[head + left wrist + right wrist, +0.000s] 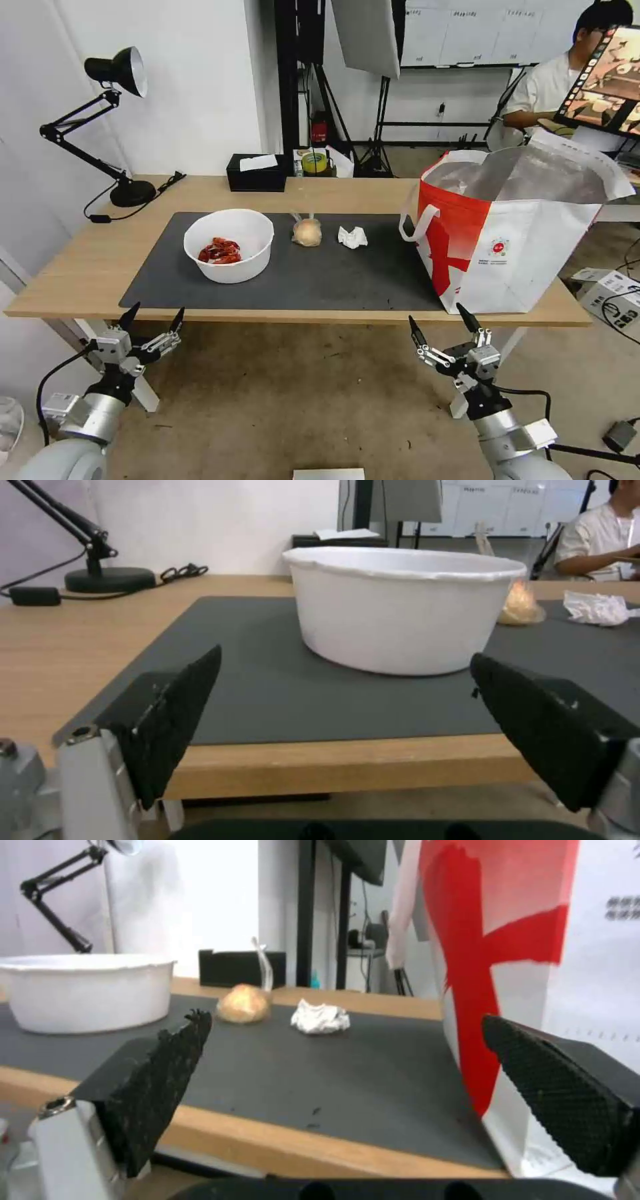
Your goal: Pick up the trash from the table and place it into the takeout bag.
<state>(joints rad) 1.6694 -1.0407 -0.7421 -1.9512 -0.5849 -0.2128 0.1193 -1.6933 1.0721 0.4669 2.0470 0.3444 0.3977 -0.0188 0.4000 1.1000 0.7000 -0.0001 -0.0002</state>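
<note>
On the table's [80, 267] dark grey mat [320, 280] stands a white round bowl [229, 245] with red shells inside. Beside it lie a small clear bag with a tan lump [307, 231] and a crumpled white tissue [352, 237]. The white-and-red takeout bag [513, 230] stands open at the table's right end, foil lining showing. My left gripper [152, 315] hangs open just in front of the table's front edge, facing the bowl [400, 607]. My right gripper [440, 321] is open just off the front edge, near the takeout bag [520, 940]; the tissue [321, 1018] and lump bag [244, 1009] lie beyond it.
A black desk lamp [113, 120] with its cable stands at the table's back left. A black tissue box [257, 172] sits at the back edge. Tripods and a person at a screen are behind the table. A box and cables lie on the floor at right.
</note>
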